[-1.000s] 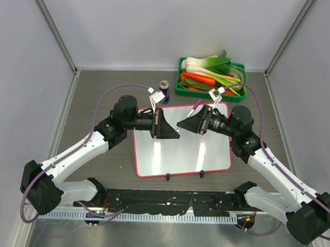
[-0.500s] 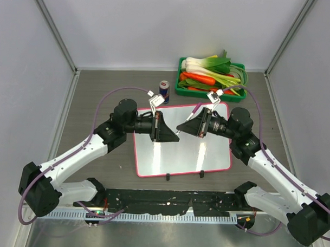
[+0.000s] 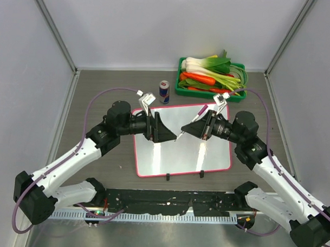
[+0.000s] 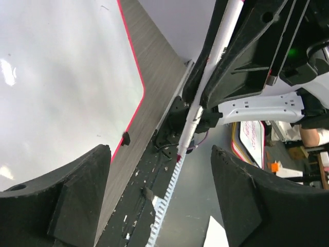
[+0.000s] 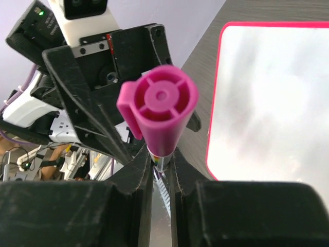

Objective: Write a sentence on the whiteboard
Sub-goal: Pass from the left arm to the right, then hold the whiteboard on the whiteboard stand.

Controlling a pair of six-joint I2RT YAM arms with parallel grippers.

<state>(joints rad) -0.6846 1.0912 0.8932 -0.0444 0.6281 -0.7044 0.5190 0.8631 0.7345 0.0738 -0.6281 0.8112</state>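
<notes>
The whiteboard point(image 3: 180, 156) lies flat between my two arms, white with a pink-red frame; its corner also shows in both wrist views point(image 4: 61, 77) point(image 5: 272, 103). The sentence is out of view: the board surface that shows is blank. My right gripper point(image 3: 185, 129) point(image 5: 162, 165) is shut on a white marker point(image 4: 205, 77) with a pink cap on its rear end point(image 5: 159, 103) point(image 3: 202, 109), held above the board's upper middle, tip pointing towards the left arm. My left gripper point(image 3: 171, 135) point(image 4: 160, 149) faces it, open, with the marker's tip just beyond its fingers.
A blue and silver drink can point(image 3: 164, 92) stands just behind the board. A green tray point(image 3: 198, 94) of vegetables sits at the back right. Two small black feet point(image 3: 167, 176) stick out at the board's near edge. Grey walls close in the table.
My left gripper has opened, let go of the marker and begun to draw back to the left. My right gripper has closed on the marker and now holds it alone.
</notes>
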